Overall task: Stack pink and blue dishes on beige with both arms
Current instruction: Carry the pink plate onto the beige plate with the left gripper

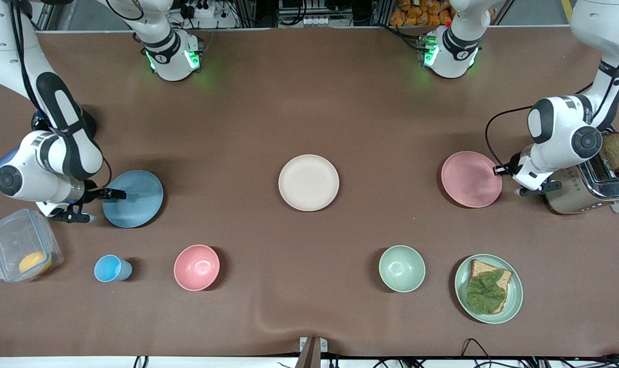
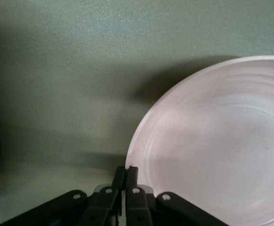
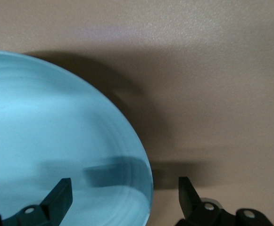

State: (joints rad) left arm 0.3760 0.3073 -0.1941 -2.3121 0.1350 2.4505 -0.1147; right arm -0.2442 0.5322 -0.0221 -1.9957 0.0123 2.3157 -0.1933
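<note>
Toast w/ leaf (image 1: 487, 292) on green plate (image 1: 515, 301); tub (image 1: 13, 240) holds orange item (image 1: 35, 262).

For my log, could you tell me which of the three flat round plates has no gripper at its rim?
The cream-beige matte plate at the table's middle; the pink and blue plates each have a gripper at their rims.

Two white jointed arms, both bent low to the table from bases along its robot edge. Right arm folded down toward its own end of the table, wrist turned level, right gripper (image 1: 116, 193) low at the rim of the blue plate (image 1: 134, 199), fingers (image 3: 59, 197) spread wide, one over the plate, one off its edge. Left arm likewise elbowed down at its own end, left gripper (image 1: 499, 170) at the rim of the pink plate (image 1: 470, 179), fingers (image 2: 131, 176) pressed together.
</note>
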